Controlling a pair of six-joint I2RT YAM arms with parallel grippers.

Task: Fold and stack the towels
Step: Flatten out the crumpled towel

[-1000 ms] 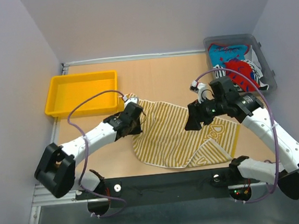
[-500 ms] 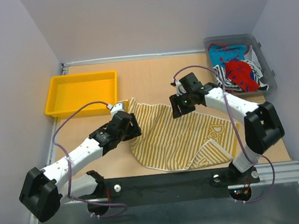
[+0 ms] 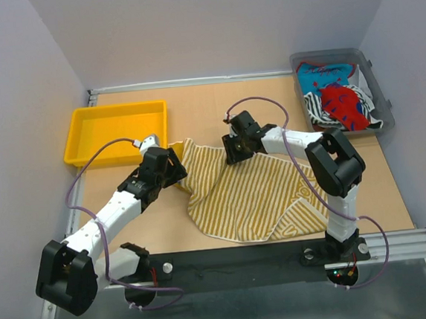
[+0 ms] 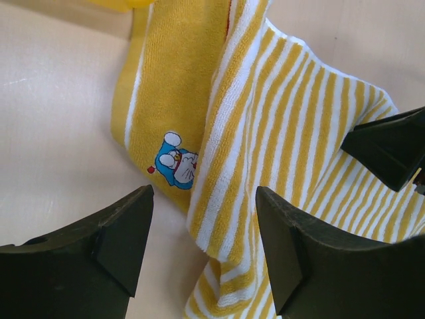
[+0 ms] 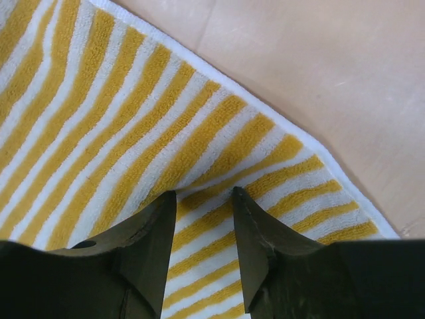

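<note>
A yellow-cream striped towel (image 3: 253, 193) lies spread and rumpled on the table. It also shows in the left wrist view (image 4: 279, 126) and the right wrist view (image 5: 119, 113). My left gripper (image 3: 170, 167) is open at the towel's far-left corner. A folded edge of the towel sits between its fingers (image 4: 204, 212). My right gripper (image 3: 234, 149) is at the towel's far edge. Its fingers are partly open over the stripes (image 5: 201, 199) and do not pinch them yet. Red-blue and black-white towels (image 3: 339, 104) lie in a grey bin.
The grey bin (image 3: 377, 85) stands at the far right corner. A yellow tray (image 3: 117, 130) stands at the far left, close to the left gripper. Walls close in the back and both sides. The right gripper's dark finger (image 4: 392, 146) shows at the right of the left wrist view.
My right gripper has moved left and away along the towel to its far edge. My left gripper has moved left and slightly away to the towel's far-left corner.
</note>
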